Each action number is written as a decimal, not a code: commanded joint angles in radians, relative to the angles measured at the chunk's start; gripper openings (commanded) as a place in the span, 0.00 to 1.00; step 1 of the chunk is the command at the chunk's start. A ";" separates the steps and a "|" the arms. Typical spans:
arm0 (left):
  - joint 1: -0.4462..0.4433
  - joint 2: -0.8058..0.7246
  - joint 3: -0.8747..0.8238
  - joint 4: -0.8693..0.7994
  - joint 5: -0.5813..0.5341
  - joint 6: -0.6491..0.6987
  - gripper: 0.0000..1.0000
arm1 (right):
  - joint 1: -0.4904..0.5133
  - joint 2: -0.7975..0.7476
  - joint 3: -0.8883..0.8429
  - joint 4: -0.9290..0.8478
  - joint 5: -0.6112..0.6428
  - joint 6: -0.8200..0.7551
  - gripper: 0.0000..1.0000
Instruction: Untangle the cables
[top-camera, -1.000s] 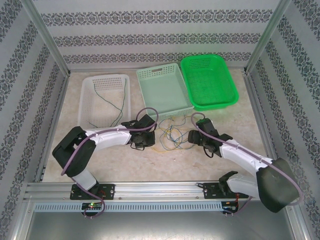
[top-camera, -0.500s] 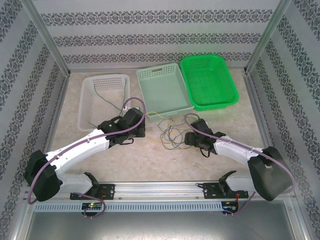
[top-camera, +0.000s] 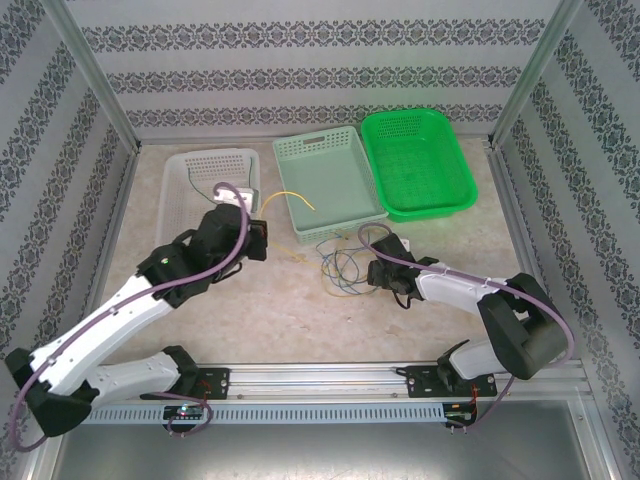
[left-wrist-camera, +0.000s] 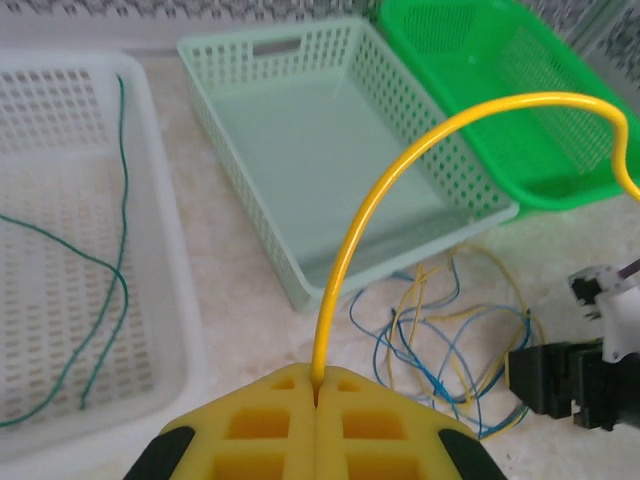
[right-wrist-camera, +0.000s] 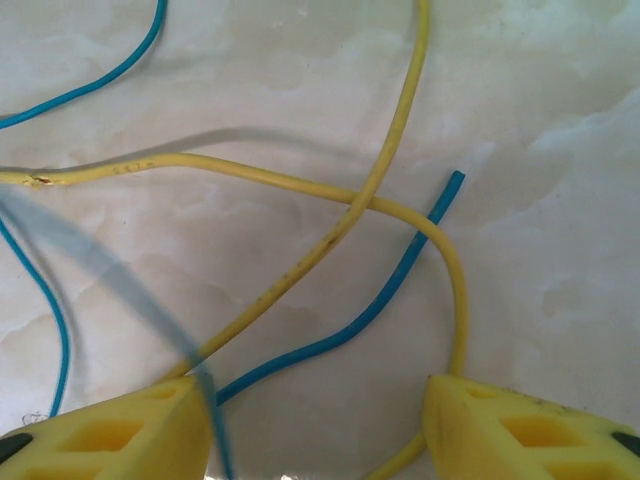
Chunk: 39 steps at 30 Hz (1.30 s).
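The left end effector (left-wrist-camera: 318, 388) is clenched on a yellow cable (left-wrist-camera: 372, 190) that arches up over the mint basket's (left-wrist-camera: 240, 110) front corner. Just in front of that basket a tangle of blue and yellow cables (top-camera: 343, 264) lies on the surface (top-camera: 300, 310), the right end effector (right-wrist-camera: 318, 420) released, fingers spread astride two strands. A dark green cable (left-wrist-camera: 122, 170) lies in the white basket (left-wrist-camera: 165, 250) left of it

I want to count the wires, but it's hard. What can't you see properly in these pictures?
- Top view: thin blue and yellow wire tangle too small to count strands.
- Left wrist view: thin yellow wire held by left tool runs off the right edge.
- Right wrist view: a bluish streak is blurred, unidentifiable.
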 joint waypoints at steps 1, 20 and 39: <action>-0.013 -0.043 0.057 -0.070 -0.075 0.054 0.00 | 0.020 0.059 -0.022 -0.030 -0.047 0.033 0.56; -0.013 -0.050 0.149 -0.081 0.049 0.120 0.00 | 0.078 -0.201 0.001 -0.076 0.003 -0.053 0.61; -0.013 -0.024 0.006 0.210 0.195 0.051 0.00 | 0.344 -0.357 -0.004 0.344 -0.120 -0.324 0.77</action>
